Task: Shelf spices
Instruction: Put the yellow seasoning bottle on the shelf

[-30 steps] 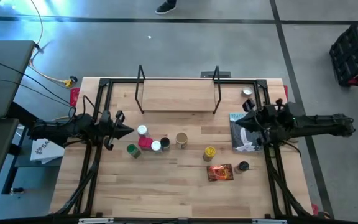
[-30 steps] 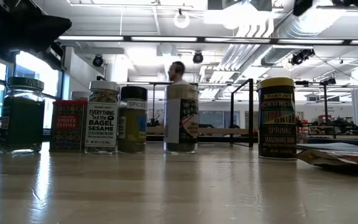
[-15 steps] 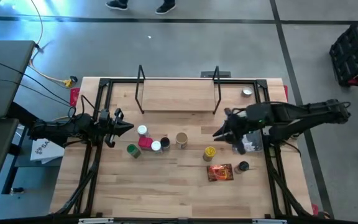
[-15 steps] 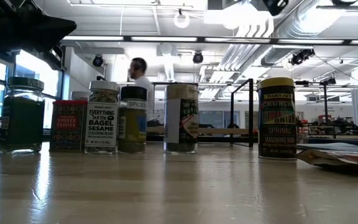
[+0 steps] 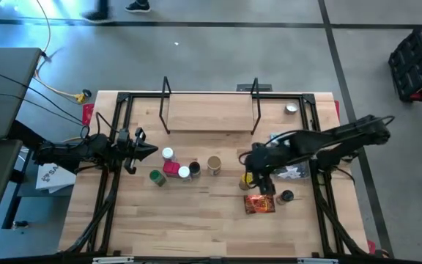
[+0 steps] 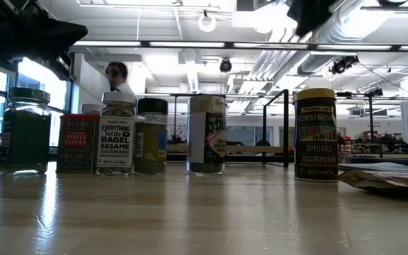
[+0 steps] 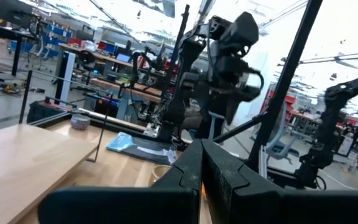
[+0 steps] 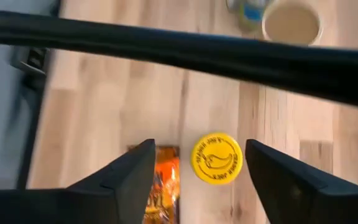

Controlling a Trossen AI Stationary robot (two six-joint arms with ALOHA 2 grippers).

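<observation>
The right gripper (image 8: 194, 171) hangs fingers spread over the yellow-lidded jar (image 8: 217, 158) standing beside the orange packet (image 8: 164, 186) mid-table: rigid, probably light and slick, best pinched across its lid

You have the shelf (image 5: 209, 114) at the table's (image 5: 196, 227) far edge, centred. Before it, a cluster of jars (image 5: 174, 167) sits left of centre, one jar (image 5: 214, 164) just right of that cluster. Further right, a lone jar (image 5: 247, 179) stands under the right gripper (image 5: 257, 178), fingers spread either side of it. The packet (image 5: 259, 203) lies just nearer you than that jar, a small jar (image 5: 287, 196) beside the packet on its right. The left gripper (image 5: 149, 151) hangs left of the cluster. A booklet (image 5: 290, 163) lies at the right edge, a disc (image 5: 291, 108) behind it.
</observation>
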